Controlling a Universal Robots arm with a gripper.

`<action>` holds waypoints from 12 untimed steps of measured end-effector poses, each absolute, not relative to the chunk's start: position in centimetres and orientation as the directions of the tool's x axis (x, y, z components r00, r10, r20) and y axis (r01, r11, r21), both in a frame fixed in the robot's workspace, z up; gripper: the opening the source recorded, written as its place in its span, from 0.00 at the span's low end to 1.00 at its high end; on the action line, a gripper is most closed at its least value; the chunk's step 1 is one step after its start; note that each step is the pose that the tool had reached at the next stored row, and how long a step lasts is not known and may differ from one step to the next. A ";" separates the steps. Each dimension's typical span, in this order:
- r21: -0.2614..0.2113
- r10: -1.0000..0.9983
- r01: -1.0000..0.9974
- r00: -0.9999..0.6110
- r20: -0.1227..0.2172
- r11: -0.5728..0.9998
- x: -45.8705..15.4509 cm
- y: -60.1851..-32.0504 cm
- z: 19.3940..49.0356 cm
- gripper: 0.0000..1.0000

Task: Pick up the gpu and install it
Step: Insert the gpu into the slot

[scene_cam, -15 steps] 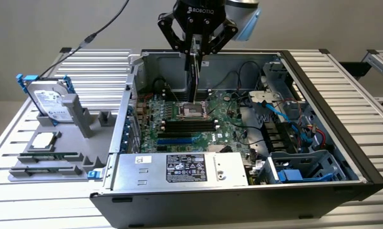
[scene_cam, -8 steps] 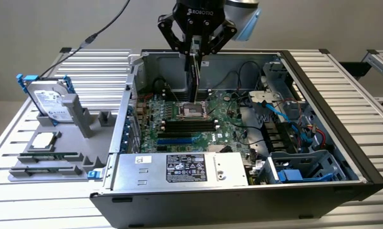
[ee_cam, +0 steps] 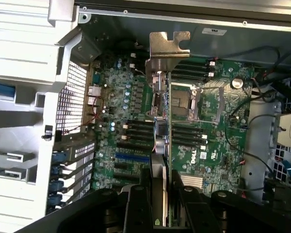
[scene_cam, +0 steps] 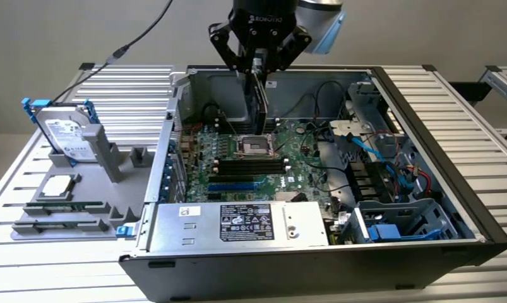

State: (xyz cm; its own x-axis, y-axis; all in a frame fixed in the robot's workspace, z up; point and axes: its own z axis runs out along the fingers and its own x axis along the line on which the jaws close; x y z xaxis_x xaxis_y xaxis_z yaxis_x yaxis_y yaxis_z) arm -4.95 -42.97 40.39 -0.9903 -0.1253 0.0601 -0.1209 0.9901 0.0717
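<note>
The gpu (scene_cam: pixel 260 104) hangs on edge, thin and dark, above the green motherboard (scene_cam: pixel 236 173) inside the open computer case (scene_cam: pixel 455 208). My gripper (scene_cam: pixel 257 71) is shut on its upper end, over the back part of the case. In the wrist view the gpu (ee_cam: pixel 161 136) shows edge-on between my dark fingers (ee_cam: pixel 137 206), and its silver end bracket (ee_cam: pixel 169 46) points toward the case's rear wall. The card's lower edge hovers over the board beside the CPU socket (scene_cam: pixel 255 146); whether it touches a slot I cannot tell.
A grey fixture (scene_cam: pixel 110 218) at the exterior view's left holds a silver hard drive with blue rails (scene_cam: pixel 66 136), a processor chip (scene_cam: pixel 55 187) and memory sticks (scene_cam: pixel 64 207). The power supply (scene_cam: pixel 245 224) fills the left and middle of the case front. Cables and drive bays (scene_cam: pixel 379 164) crowd the exterior view's right.
</note>
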 end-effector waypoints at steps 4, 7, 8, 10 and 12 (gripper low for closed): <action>0.082 -0.187 -0.182 -0.981 0.055 0.980 -4.9 -43.0 40.2 0.27; 0.083 -0.237 -0.233 -0.970 0.051 0.969 -4.9 -43.0 40.0 0.27; 0.083 -0.256 -0.251 -0.965 0.050 0.964 -4.9 -43.0 39.9 0.27; 0.082 -0.290 -0.286 -0.956 0.049 0.955 -5.0 -43.0 39.6 0.27; 0.082 -0.324 -0.320 -0.945 0.049 0.944 -5.0 -43.0 39.4 0.27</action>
State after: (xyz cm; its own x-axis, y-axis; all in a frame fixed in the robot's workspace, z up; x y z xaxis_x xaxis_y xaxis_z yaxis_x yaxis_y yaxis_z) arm -4.96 -42.97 39.43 -0.9447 -0.3244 0.0488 -0.3199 0.9439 0.0823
